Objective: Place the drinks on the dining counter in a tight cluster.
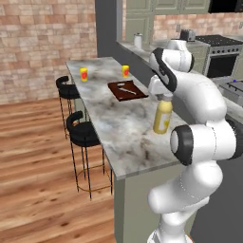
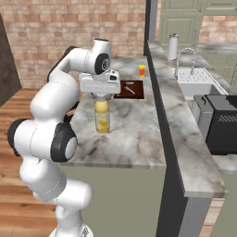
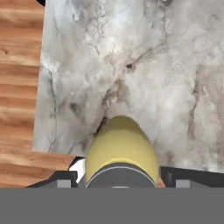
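Your end effector [image 2: 102, 98] is clamped on the neck of the tall yellow bottle [image 1: 162, 116], gripping it from above just under the cap. The bottle hangs upright over the marble tabletop [image 1: 118, 118], near its front end. From the base views you can't tell whether its base touches the slab or sits just clear of it.

What could go wrong, as I judge it: a tall bottle held only at the top can swing or tip. If you let go before the base is flat on the stone, it may topple and roll. In the hand view the wood floor [image 3: 19, 87] lies close beside the bottle, so a roll toward that side edge would take it off the tabletop. Pressing down too hard could also skid the base sideways.

Room to move: the slab is bare around the bottle. The dark board [image 1: 127, 90] with utensils sits well apart toward the far end, and 2 small yellow-and-red cups [image 1: 84, 74] stand beyond it. The raised ledge [image 2: 178, 120] runs along the sink side, so keep your wrist clear of it. The stools [image 1: 83, 133] stand below the open edge. I'd set it down away from both edges, leaving space alongside for the other drinks.
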